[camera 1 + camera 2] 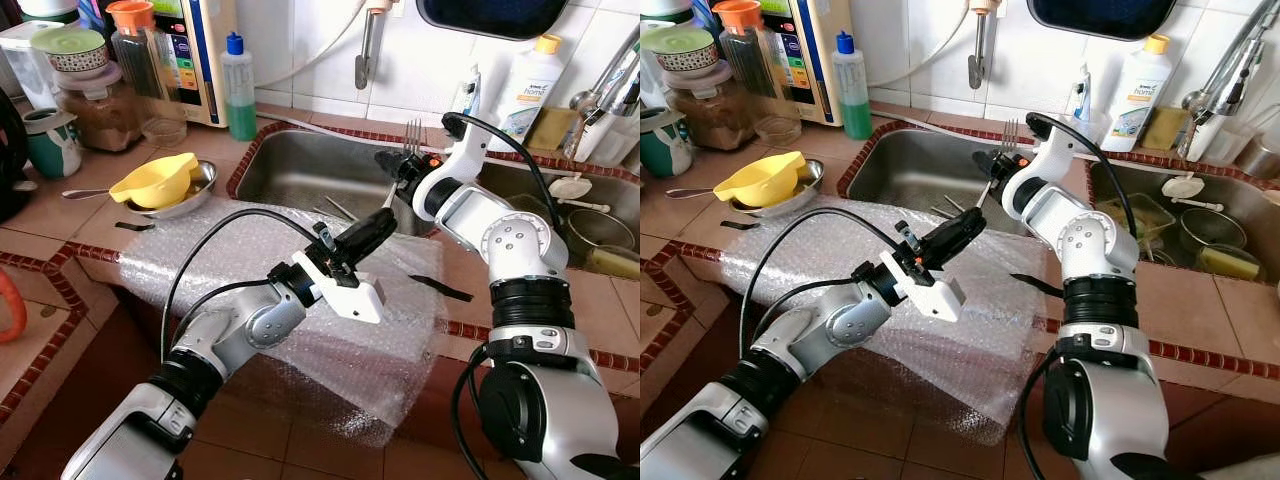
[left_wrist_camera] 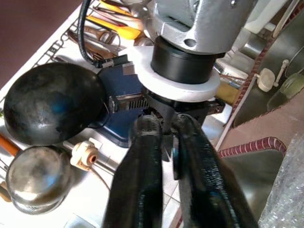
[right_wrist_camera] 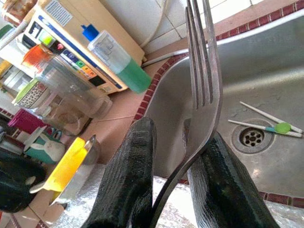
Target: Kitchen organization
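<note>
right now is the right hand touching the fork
Touching. In the right wrist view the right hand pinches the fork between its two black fingers, tines pointing up over the sink.

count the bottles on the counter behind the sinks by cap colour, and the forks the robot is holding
blue-capped bottle, green liquid: 1
orange-capped white bottle: 1
fork, held between the fingers of the right gripper above the left sink: 1
total: 3
</note>
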